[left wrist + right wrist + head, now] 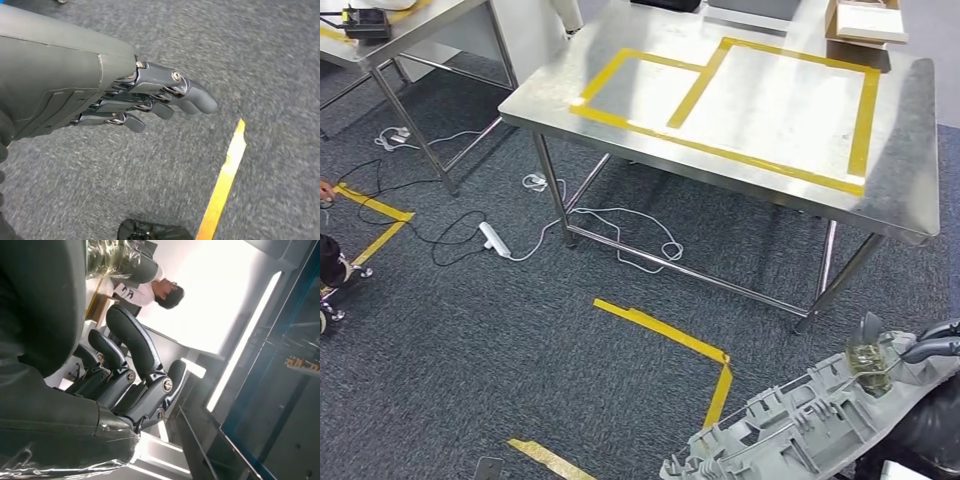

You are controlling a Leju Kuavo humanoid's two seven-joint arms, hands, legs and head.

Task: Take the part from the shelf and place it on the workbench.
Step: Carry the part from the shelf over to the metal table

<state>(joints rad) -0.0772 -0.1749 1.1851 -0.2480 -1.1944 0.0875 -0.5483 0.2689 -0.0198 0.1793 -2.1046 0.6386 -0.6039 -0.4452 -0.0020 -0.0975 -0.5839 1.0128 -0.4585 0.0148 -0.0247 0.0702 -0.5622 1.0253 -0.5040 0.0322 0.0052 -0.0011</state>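
Grey moulded plastic, long and ribbed, makes up the part (803,420), which sits lowest and nearest in the head view, stretching from the bottom middle up toward the right edge. The right robot hand (924,350) grips its far end: dark fingers curl over the top rim beside a small patch of clear tape, so the part juts out leftward from that hand, held in the air above the carpet. In the right wrist view the right robot hand (124,375) shows fingers (132,340) bent round in a curl, seen from beneath against bright ceiling light, with a person's upper body beyond them.

The left robot hand (151,97) hangs over the floor with nothing in it, its fingers stretched out straight and lying close side by side. Below it runs a strip of yellow tape (222,180) on the grey carpet (264,75).

Farther out in the head view, more yellow floor tape (675,340) forms a corner just ahead of the part. Beyond that stands the steel surface (901,170), well apart from the part, with yellow tape rectangles (727,110) marked across its top. White cable (622,235) and a power strip (495,240) lie on the carpet under and beside its near left leg. A second steel surface (433,25) stands at the far left.
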